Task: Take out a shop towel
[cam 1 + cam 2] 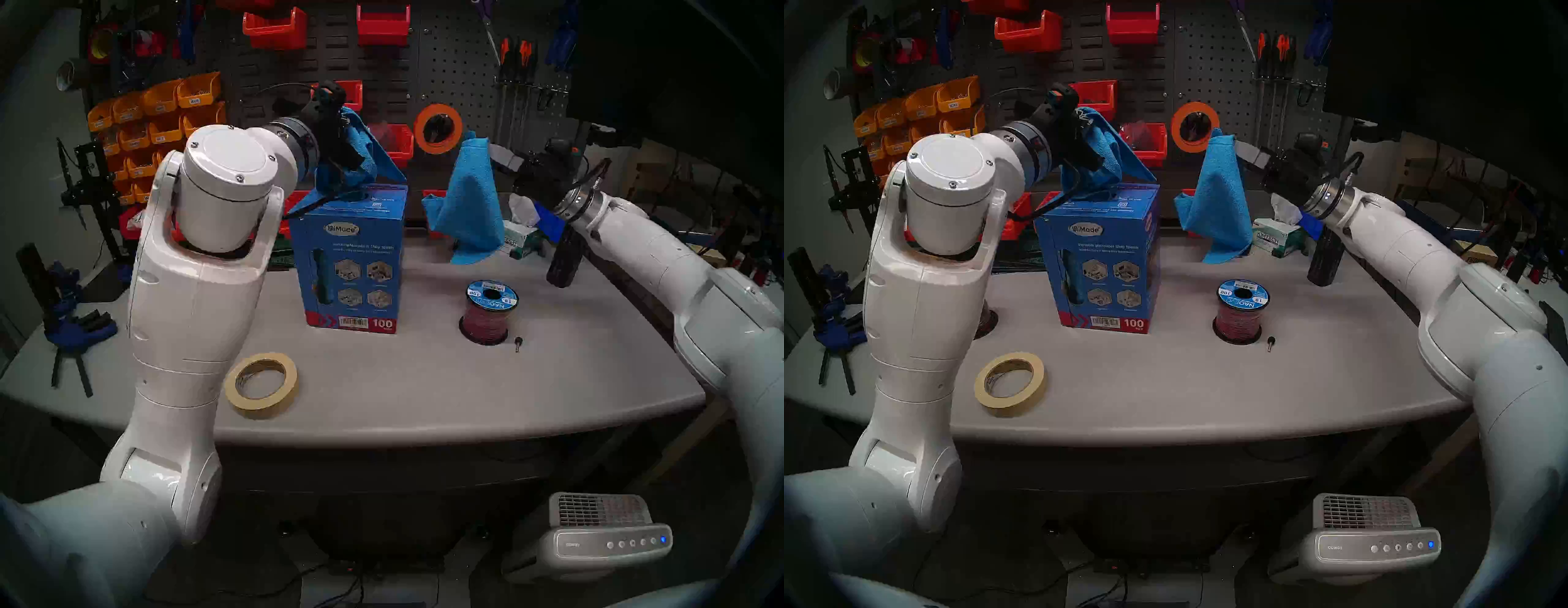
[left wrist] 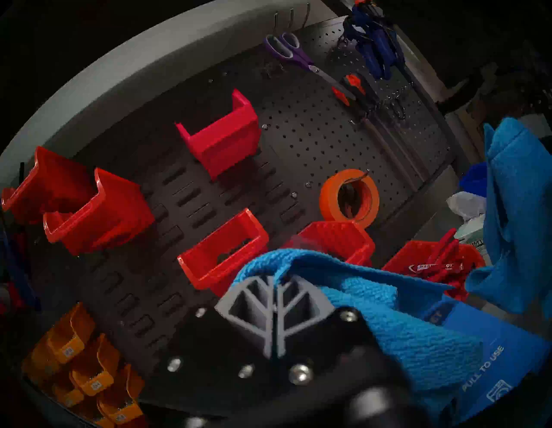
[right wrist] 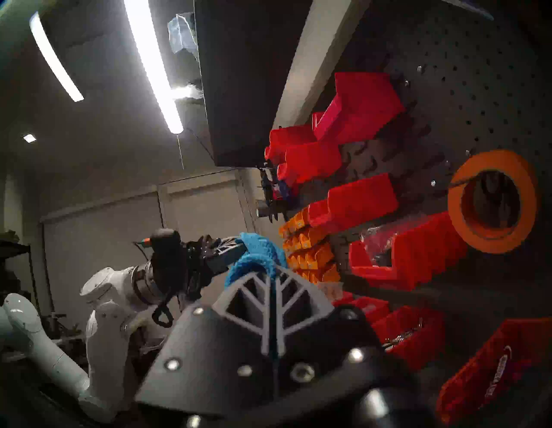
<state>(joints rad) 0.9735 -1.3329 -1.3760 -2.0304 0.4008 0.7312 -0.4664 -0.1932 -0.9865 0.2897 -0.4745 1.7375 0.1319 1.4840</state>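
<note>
Towels in play, two of them, both bright blue textured microfibre. Right gripper (image 3: 273,287) has its grey ribbed fingers pressed together on a top corner of one shop towel (image 1: 469,199), which hangs free above the grey bench (image 1: 424,382), well clear of the upright blue cardboard carton (image 1: 352,263) printed "100". Its lower hem looks to be well above the bench top.

Left gripper (image 2: 276,291) likewise clamped, on a second blue towel (image 1: 356,148) bunched over the carton's top, its lower folds apparently trailing into the opening.

Handling, as I judge it: cloth is light and limp, drapes straight under its own weight, no stiffness to push against. Nap looks grippy, not slick, so a pinch on a corner or folded edge should hold. A grip on one layer only could let it slide out. Risk on the left side is the next towel dragging along, or the light carton tipping.

Green-and-white tissue box (image 1: 1276,240) sits behind the hanging towel.
</note>
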